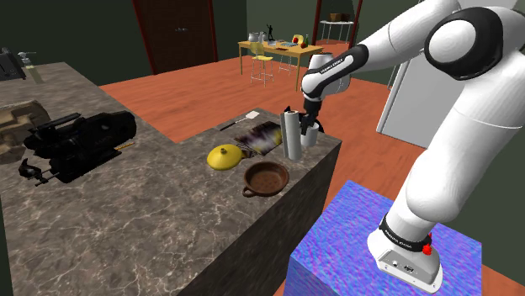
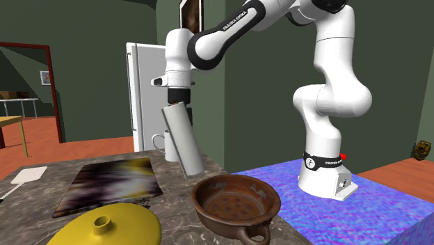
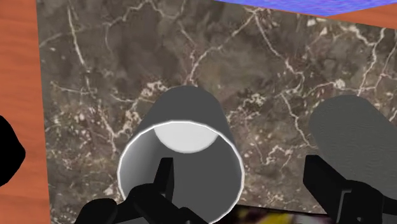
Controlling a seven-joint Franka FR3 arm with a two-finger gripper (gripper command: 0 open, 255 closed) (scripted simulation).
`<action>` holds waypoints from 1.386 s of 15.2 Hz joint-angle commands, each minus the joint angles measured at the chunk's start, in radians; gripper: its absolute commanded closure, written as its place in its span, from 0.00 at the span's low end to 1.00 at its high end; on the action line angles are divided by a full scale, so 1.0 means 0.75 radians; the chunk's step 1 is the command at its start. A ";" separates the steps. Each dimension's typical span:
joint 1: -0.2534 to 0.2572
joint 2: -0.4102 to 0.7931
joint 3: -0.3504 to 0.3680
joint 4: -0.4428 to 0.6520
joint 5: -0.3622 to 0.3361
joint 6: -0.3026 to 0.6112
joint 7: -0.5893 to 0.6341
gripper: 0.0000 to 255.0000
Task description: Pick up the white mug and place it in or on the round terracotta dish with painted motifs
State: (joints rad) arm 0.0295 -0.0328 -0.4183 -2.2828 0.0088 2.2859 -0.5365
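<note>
The white mug stands upright on the marble counter (image 1: 151,219), just behind a tall leaning grey-white roll near the brown dish (image 2: 209,212) (nothing lies in it). The gripper (image 3: 242,175) is spread wide astride the mug's rim, one finger inside, so grasp, lift and placing all seem left.

One white mug, one grey-white roll, one brown dish (image 2: 235,203), one yellow lid (image 2: 104,228), one dark patterned board (image 2: 115,182), one white spatula (image 2: 26,175) and one black machine (image 1: 80,143) are counted.

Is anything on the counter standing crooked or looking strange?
Yes. The tall grey-white roll near the edge of the counter leans over instead of standing upright. Nothing else stands out.
</note>
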 commanded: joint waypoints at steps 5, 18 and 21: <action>-0.001 0.043 -0.003 -0.025 0.024 0.065 -0.021 0.00; -0.001 0.043 -0.003 -0.025 0.025 0.065 -0.021 1.00; -0.001 0.030 -0.002 -0.018 0.017 0.047 -0.016 1.00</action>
State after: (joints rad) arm 0.0289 -0.0075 -0.4198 -2.3004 0.0234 2.3273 -0.5496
